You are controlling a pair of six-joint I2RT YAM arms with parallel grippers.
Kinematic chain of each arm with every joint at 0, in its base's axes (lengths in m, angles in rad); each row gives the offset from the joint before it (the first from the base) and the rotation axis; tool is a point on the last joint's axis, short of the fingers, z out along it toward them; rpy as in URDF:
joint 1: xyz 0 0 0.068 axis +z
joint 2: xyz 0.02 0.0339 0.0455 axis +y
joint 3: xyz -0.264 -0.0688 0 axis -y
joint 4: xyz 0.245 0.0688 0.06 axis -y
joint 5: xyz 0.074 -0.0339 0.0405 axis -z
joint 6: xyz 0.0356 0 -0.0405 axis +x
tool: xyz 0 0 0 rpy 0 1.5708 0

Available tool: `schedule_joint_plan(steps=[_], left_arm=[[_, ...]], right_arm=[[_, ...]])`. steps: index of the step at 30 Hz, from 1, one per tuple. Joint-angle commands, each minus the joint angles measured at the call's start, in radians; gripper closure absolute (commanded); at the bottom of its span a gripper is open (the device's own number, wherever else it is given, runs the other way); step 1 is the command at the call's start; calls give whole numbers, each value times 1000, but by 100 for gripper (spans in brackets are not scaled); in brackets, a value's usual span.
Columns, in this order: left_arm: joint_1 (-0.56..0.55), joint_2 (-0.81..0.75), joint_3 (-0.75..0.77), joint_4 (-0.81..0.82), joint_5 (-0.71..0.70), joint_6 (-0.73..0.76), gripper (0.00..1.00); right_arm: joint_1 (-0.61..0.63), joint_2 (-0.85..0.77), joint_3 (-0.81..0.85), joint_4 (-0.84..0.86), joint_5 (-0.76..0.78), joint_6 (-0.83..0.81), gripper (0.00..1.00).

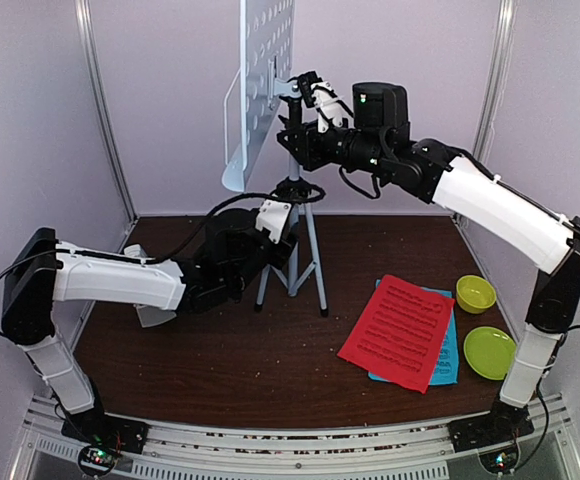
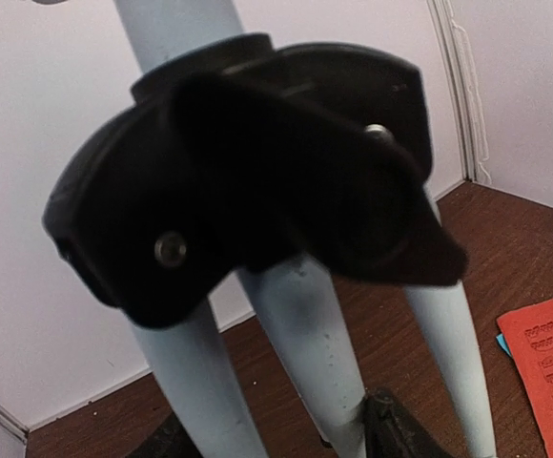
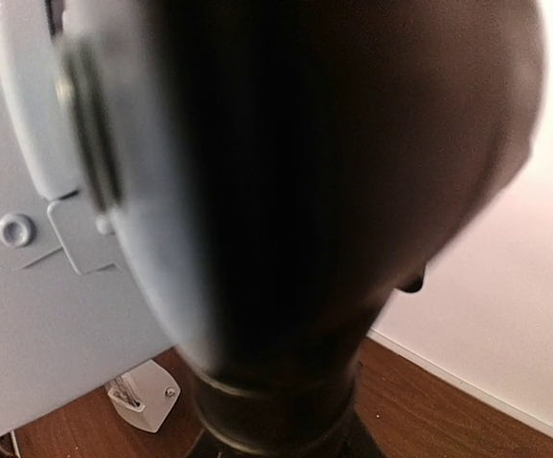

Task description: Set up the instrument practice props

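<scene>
The music stand stands at the back middle of the table. Its pale-blue perforated desk [image 1: 260, 80] is tilted on edge atop the pale-blue tripod [image 1: 315, 262]. My left gripper [image 1: 278, 238] is at the black leg hub [image 2: 248, 172]. Its dark fingers [image 2: 400, 429] flank the middle leg [image 2: 319, 353] and one touches it. My right gripper [image 1: 300, 135] is at the stand's black top joint [image 3: 334, 191], which fills that view and hides the fingers. The red sheet [image 1: 398, 328] lies on the blue sheet [image 1: 448, 362] at front right. A pale-grey shape [image 1: 153, 315], perhaps the metronome, is half hidden under my left arm.
A lime-green bowl [image 1: 476, 293] and a lime-green plate [image 1: 490, 352] sit at the right edge beside the sheets. White walls enclose the table on three sides. My left arm lies across the left half of the table.
</scene>
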Motion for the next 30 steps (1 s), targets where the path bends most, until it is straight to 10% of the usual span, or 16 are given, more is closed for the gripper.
schedule_joint_plan(steps=[1,12,23,30], left_arm=[[17,18,30,-36,-130,37,45],[18,-101,-182,79,-53,20,43],[18,10,28,-19,-130,41,44],[19,4,-11,12,-88,174,72]], right_arm=[[13,-152,47,295,-7,33,100],[14,-157,60,259,-1,-6,100],[15,-167,18,292,-11,31,100],[15,-169,19,279,-18,8,100]])
